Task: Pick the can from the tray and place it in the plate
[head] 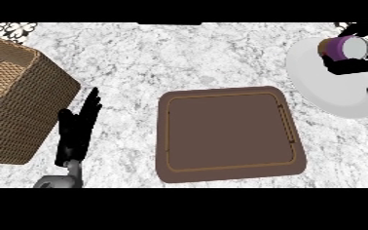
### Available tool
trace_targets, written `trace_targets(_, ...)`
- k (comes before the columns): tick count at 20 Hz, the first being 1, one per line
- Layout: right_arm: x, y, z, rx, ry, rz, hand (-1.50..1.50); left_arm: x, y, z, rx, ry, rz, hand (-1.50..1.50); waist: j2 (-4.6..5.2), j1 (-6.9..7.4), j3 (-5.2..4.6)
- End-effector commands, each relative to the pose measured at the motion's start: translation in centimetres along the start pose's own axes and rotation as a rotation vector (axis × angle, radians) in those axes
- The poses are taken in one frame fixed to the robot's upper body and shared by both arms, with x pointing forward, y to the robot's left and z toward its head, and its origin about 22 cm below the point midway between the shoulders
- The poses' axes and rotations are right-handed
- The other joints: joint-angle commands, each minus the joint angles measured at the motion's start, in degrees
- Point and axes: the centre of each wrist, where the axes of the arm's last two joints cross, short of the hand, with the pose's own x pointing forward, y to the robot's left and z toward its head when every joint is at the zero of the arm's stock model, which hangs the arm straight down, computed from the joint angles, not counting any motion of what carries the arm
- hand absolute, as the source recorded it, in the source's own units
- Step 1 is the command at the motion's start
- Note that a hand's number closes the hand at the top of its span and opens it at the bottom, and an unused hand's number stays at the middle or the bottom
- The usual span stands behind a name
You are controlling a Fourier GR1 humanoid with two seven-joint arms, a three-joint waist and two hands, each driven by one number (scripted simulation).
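Note:
The brown tray point(230, 134) lies in the middle of the marble counter with nothing on it. At the right edge sits the white plate point(327, 85). Over the plate's upper part I see the can point(343, 47), purple with a pale end, lying on its side. My right hand point(345, 66) is curled round the can, dark fingers showing above and below it; most of that hand is cut off by the view's right edge. My left hand point(78, 126) rests open at the lower left, fingers straight and pointing up, apart from the tray.
A woven wicker basket point(25, 102) stands at the left edge, close beside my left hand. A dark patterned object point(16, 28) shows at the top left corner. Marble counter point(179, 53) stretches between basket, tray and plate.

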Motion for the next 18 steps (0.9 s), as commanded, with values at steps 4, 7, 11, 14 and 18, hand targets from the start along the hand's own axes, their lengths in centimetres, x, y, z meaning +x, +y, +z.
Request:
trace_targets(4,-3.4,0.9,-0.6,0.049,0.051,0.046,1.50,-0.1,-1.7,-0.1,-0.019,-0.008,0.012,0.00,0.18,0.40,0.02)
trace_targets(7,-5.9,0.7,0.2,0.095,0.101,0.067,1.50,-0.3,-0.2,-0.6,-0.016,-0.015,-0.007,0.00,0.77,1.64,0.12)
trace_targets(11,-7.0,-1.4,-0.2,0.263,0.140,0.039,1.50,0.3,-0.8,-0.1,-0.023,-0.038,-0.021,0.00,0.73,1.73,0.12)
trace_targets(14,-7.6,1.5,1.4,0.378,0.172,0.005,1.50,1.7,-1.5,-1.2,-0.025,-0.014,-0.011,0.00,0.89,1.54,0.17)
trace_targets(18,-8.6,0.4,1.5,0.487,0.229,0.057,-1.50,0.6,-1.8,0.4,-0.055,-0.036,-0.004,0.00,1.08,2.91,0.23)
